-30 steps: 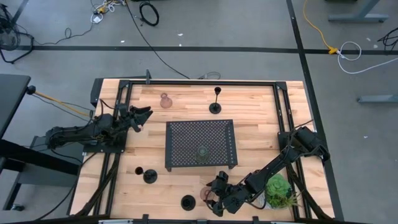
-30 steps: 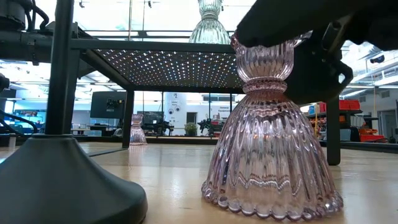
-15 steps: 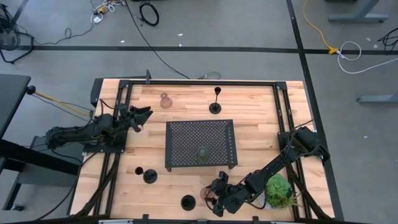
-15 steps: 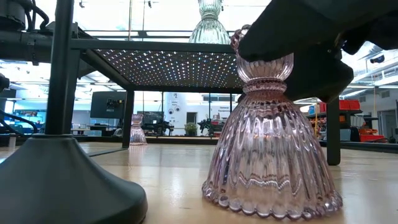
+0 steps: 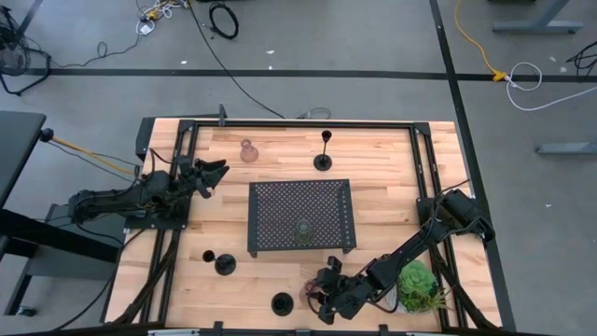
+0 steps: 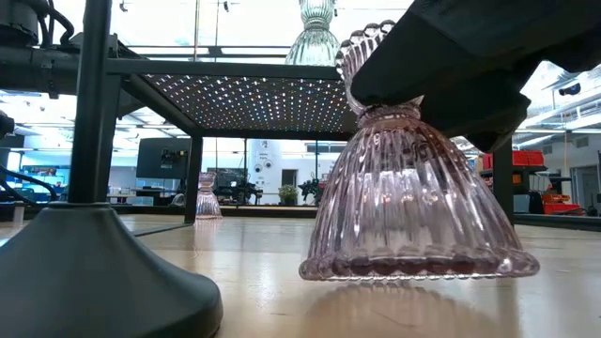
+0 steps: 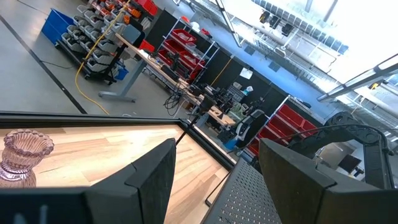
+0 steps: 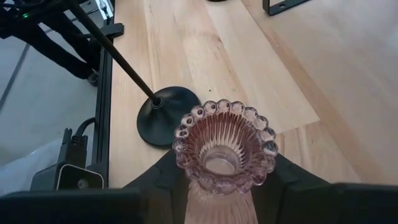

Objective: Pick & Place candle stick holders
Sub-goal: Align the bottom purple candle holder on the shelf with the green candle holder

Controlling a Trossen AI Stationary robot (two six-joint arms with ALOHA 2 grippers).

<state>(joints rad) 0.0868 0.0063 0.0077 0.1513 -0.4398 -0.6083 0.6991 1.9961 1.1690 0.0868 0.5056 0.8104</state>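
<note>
A pink ribbed glass candle stick holder [image 6: 413,202] is near the table's front edge, with my right gripper [image 5: 314,295] shut on it. A black holder [image 8: 165,115] with a disc base and thin stem stands just beside it on the table's left side. Another glass holder [image 5: 303,229] stands on the black perforated tray [image 5: 280,201]. A second pink glass holder [image 5: 248,150] and a black one [image 5: 323,149] stand at the far side. My left gripper [image 5: 216,174] hovers open at the table's left, with nothing between its fingers. My right gripper pinches the pink holder's narrow neck [image 8: 214,186], just under its beaded cup rim [image 8: 225,146], between its two fingers [image 8: 283,177]. The fingers come slanting down from the table's right side. The holder is tilted, its flared base [image 6: 418,268] raised off the table.
One more black holder stands at the front left; the one beside the pink holder is large in the low view [image 6: 94,263]. A leafy green plant [image 5: 417,287] sits behind my right arm at the front right. The tray's legs [image 6: 192,178] stand mid-table.
My right gripper has shut on the pink holder's neck. The holder stood upright on the table; it has now tipped, its top leaning toward the table's left, and its base has come up off the wood.
</note>
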